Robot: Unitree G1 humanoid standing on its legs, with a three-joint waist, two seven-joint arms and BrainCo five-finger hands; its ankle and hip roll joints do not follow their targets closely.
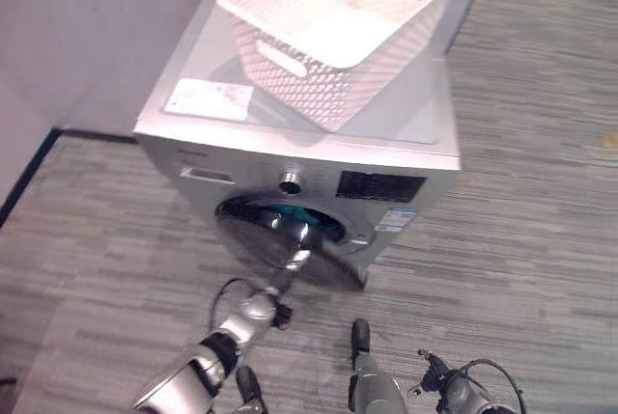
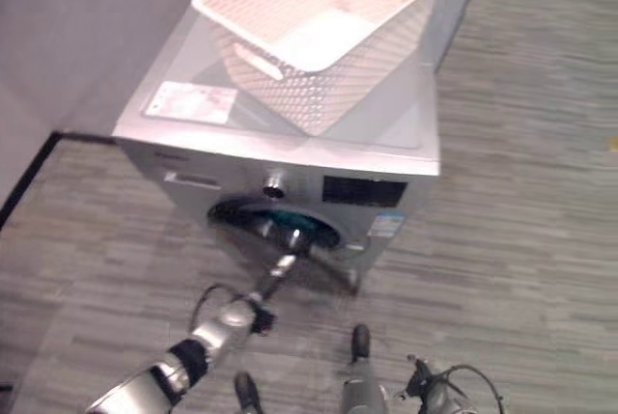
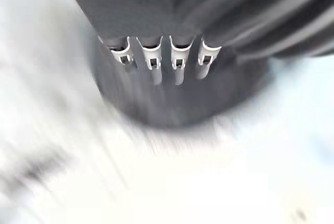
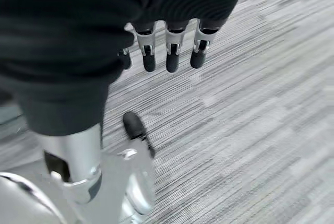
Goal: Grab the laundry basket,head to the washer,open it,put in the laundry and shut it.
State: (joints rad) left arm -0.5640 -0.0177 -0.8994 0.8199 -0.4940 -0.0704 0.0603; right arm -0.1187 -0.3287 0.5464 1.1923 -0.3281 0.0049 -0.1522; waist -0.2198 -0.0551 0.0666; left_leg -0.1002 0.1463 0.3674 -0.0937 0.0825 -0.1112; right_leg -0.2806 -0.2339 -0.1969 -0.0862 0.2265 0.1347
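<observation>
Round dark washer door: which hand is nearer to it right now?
Left. The left hand reaches up to the round dark washer door, its fingers at the door's edge. The right hand hangs low over the grey striped floor, away from the silver washer.

- We seem to be in a laundry corner of a bare room, perhaps a test space rather than a lived-in home.
- We see a silver front-loading washer [image 1: 299, 168] standing alone, its round door [image 1: 290, 240] ajar.
- A white mesh laundry basket [image 1: 338, 28] sits on top of it.
- Grey striped carpet [image 1: 521, 202] covers the floor, and plain pale walls [image 1: 97, 28] with a dark skirting stand behind.
</observation>
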